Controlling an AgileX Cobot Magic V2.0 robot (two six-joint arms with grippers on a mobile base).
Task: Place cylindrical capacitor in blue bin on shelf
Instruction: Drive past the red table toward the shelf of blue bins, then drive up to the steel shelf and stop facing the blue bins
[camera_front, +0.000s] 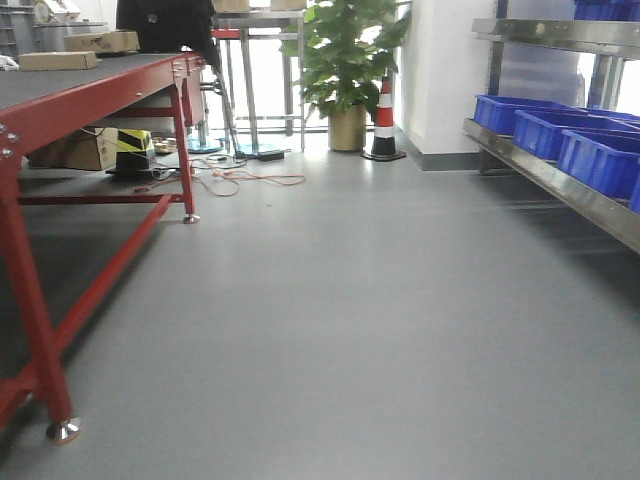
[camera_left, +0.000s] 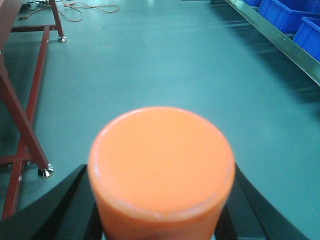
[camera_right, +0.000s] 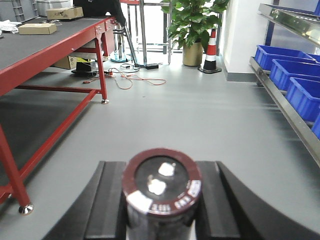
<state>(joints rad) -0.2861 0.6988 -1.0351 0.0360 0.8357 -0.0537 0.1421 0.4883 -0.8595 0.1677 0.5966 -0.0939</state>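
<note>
Grey floor (camera_front: 350, 320) ran as an aisle between the red steel-framed workbench with dark top (camera_front: 90, 95) on the left and the shiny stainless-steel shelf (camera_front: 560, 185) on the right. At least three blue plastic bins (camera_front: 600, 160) sat in a row behind the front rail of the shelf's lower tier. At the aisle's far end stood one green potted plant (camera_front: 345, 60) and one red-and-white traffic cone (camera_front: 384, 120). Two flat cardboard boxes (camera_front: 58, 60) lay at the far end of the bench top. Orange cables (camera_front: 240, 180) trailed on the floor past the far bench leg.

Left gripper (camera_left: 160, 200) was clamped on one orange cylinder (camera_left: 161, 160).

Right gripper (camera_right: 161, 175) was clenched on one dark cylindrical capacitor with a maroon rim (camera_right: 162, 192), well short of the bins. Its two-terminal end faced up toward the wrist camera, and its long axis ran down past the frame's lower edge.
</note>
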